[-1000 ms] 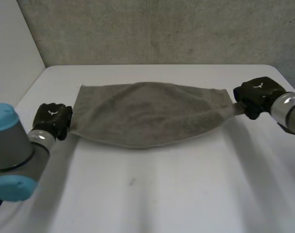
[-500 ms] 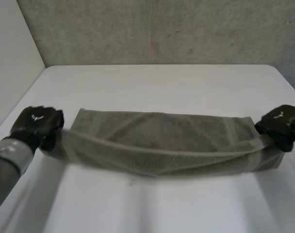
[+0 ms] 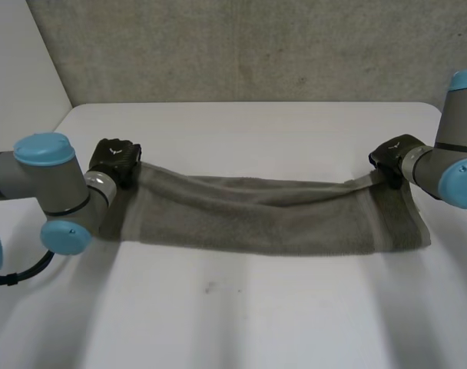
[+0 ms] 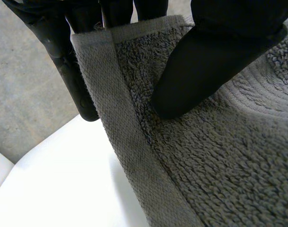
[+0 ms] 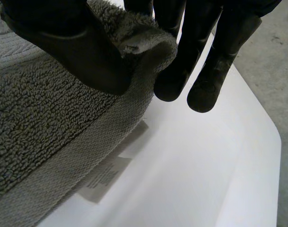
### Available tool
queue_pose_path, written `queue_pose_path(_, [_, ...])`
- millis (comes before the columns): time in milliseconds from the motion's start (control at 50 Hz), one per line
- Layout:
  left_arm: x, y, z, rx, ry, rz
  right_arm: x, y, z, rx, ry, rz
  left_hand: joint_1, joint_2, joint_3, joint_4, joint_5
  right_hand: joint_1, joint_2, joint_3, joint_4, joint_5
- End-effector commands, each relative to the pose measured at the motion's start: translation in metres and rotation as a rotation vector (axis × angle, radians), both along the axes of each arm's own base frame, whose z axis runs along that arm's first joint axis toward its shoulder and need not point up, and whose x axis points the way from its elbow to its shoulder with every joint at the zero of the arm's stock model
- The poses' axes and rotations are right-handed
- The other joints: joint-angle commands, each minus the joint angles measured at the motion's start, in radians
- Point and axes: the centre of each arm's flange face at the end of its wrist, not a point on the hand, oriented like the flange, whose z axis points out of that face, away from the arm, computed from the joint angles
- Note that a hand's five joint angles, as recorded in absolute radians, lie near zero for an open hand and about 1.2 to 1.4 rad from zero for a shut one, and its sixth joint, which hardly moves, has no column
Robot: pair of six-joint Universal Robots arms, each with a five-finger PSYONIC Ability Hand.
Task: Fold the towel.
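A grey towel (image 3: pixel 256 215) lies across the middle of the white table (image 3: pixel 241 307) as a long band, its upper layer stretched between my two hands. My left hand (image 3: pixel 115 161) pinches the towel's left corner; in the left wrist view the thumb (image 4: pixel 205 61) presses the towel (image 4: pixel 215 156) against the fingers (image 4: pixel 68 61) behind it. My right hand (image 3: pixel 392 157) pinches the right corner; in the right wrist view the thumb (image 5: pixel 73 42) clamps the towel (image 5: pixel 35 123) edge against the fingers (image 5: pixel 182 52). A white label (image 5: pixel 113 175) hangs under that corner.
A grey wall (image 3: pixel 256 46) stands behind the table's far edge. The table's left edge meets a white panel (image 3: pixel 18 92). Bare table surface spreads in front of the towel and behind it.
Both hands have carried the towel's corners from the near side away toward the far edge, laying the upper layer over the lower one. The grips have not changed.
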Motion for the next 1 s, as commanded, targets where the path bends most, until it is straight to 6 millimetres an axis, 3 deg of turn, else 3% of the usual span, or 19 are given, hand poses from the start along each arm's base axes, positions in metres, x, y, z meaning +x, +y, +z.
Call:
queue_pose_path(20, [0.001,-0.007,-0.007,-0.002,-0.004,0.024,-0.002,-0.006,-0.010,-0.003,0.026,-0.028,0.197,0.178,0.179,0.178,0.191,0.066,0.074,0.059,0.058,0.049])
queue_pose_path(320, [0.001,-0.007,-0.013,0.010,-0.003,0.026,-0.003,-0.014,-0.016,-0.022,0.036,-0.052,0.197,0.178,0.179,0.178,0.191,0.066,0.074,0.059,0.058,0.049])
queue_pose_path(340, [0.001,-0.007,-0.013,0.010,-0.003,0.026,-0.003,-0.013,-0.018,-0.020,0.035,-0.051,0.197,0.178,0.179,0.178,0.191,-0.041,-0.033,-0.048,-0.049,-0.057])
queue_pose_path(360, [0.001,-0.006,-0.014,0.011,-0.002,0.023,-0.003,-0.013,-0.018,-0.020,0.035,-0.051,-0.094,-0.113,-0.111,-0.113,-0.099,-0.042,-0.034,-0.049,-0.050,-0.058])
queue_pose_path(380, [0.001,-0.006,-0.013,0.010,-0.006,0.025,-0.004,-0.014,-0.018,-0.021,0.033,-0.057,-0.655,-0.673,-0.672,-0.674,-0.660,-0.681,-0.673,-0.688,-0.689,-0.698])
queue_pose_path(400, [0.001,-0.006,-0.012,0.009,-0.004,0.027,-0.004,-0.015,-0.018,-0.024,0.032,-0.063,-1.025,-1.044,-1.043,-1.044,-1.031,-1.156,-1.148,-1.163,-1.164,-1.172])
queue_pose_path(480, [0.001,-0.006,-0.007,0.001,0.006,0.027,-0.005,-0.017,-0.008,-0.062,0.022,-0.084,-1.024,-1.043,-1.042,-1.043,-1.030,-1.156,-1.148,-1.163,-1.164,-1.172])
queue_pose_path(520, [0.001,-0.006,-0.001,-0.009,0.010,0.027,-0.005,-0.018,0.003,-0.091,-0.001,-0.096,-1.024,-1.043,-1.042,-1.043,-1.030,-1.156,-1.148,-1.163,-1.164,-1.172])
queue_pose_path(540, [0.002,-0.005,0.009,-0.025,0.019,0.030,-0.007,-0.020,0.017,-0.123,-0.035,-0.112,-1.024,-1.043,-1.042,-1.043,-1.030,-1.156,-1.148,-1.163,-1.164,-1.172])
queue_pose_path(560, [0.002,-0.004,0.021,-0.046,0.029,0.030,-0.007,-0.020,0.017,-0.123,-0.036,-0.112,-1.024,-1.043,-1.042,-1.043,-1.030,-1.156,-1.148,-1.163,-1.164,-1.172])
queue_pose_path(600, [0.003,-0.002,0.030,-0.056,0.039,0.033,-0.011,-0.019,0.046,-0.184,-0.124,-0.145,-1.024,-1.043,-1.042,-1.043,-1.030,-1.156,-1.148,-1.163,-1.164,-1.172])
queue_pose_path(620, [0.003,-0.002,0.030,-0.056,0.039,0.033,-0.011,-0.019,0.047,-0.184,-0.124,-0.145,-1.024,-1.043,-1.042,-1.043,-1.030,-1.156,-1.148,-1.163,-1.164,-1.172])
queue_pose_path(660, [0.008,0.005,0.048,-0.073,0.060,0.041,-0.017,-0.018,0.072,-0.234,-0.210,-0.175,-1.024,-1.043,-1.042,-1.043,-1.030,-1.156,-1.148,-1.163,-1.164,-1.172])
queue_pose_path(760, [0.013,0.025,0.075,-0.089,0.107,0.044,-0.029,-0.004,0.097,-0.233,-0.271,-0.180,-1.024,-1.043,-1.042,-1.043,-1.030,-1.156,-1.148,-1.163,-1.164,-1.172])
queue_pose_path(900, [0.017,0.058,0.110,-0.107,0.188,0.043,-0.043,0.031,0.098,-0.167,-0.292,-0.142,-1.021,-1.040,-1.039,-1.040,-1.027,-1.156,-1.148,-1.163,-1.164,-1.172])
queue_pose_path(1000, [0.016,0.089,0.147,-0.078,0.254,0.040,-0.048,0.060,0.085,-0.173,-0.301,-0.117,-1.024,-1.043,-1.042,-1.043,-1.030,-1.156,-1.148,-1.163,-1.164,-1.172])
